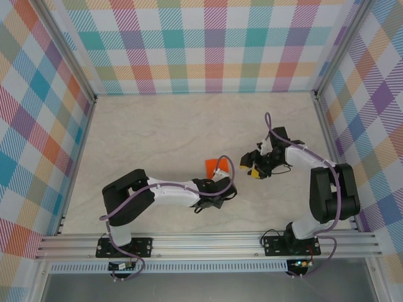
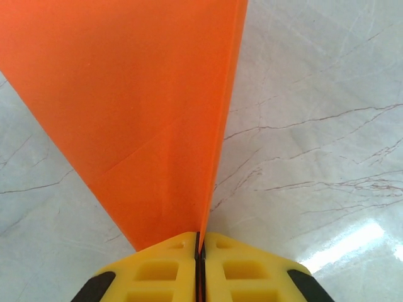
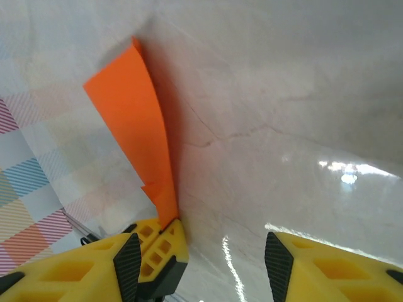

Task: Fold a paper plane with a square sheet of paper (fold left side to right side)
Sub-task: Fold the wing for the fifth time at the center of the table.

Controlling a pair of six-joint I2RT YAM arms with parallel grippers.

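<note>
The left gripper (image 2: pixel 200 244) is clamping the near tip of the square sheet of paper (image 2: pixel 138 113), with its jaws pressed shut on it. The sheet is lying low on the table (image 2: pixel 315 126), near the table's middle. Just to the right, the right gripper (image 3: pixel 203 250) is moving with jaws spread, gripping nothing. Recommended: carry the held edge rightward in a low arc. Align the edges before pressing the crease, since thin paper will probably buckle if dragged.
</note>
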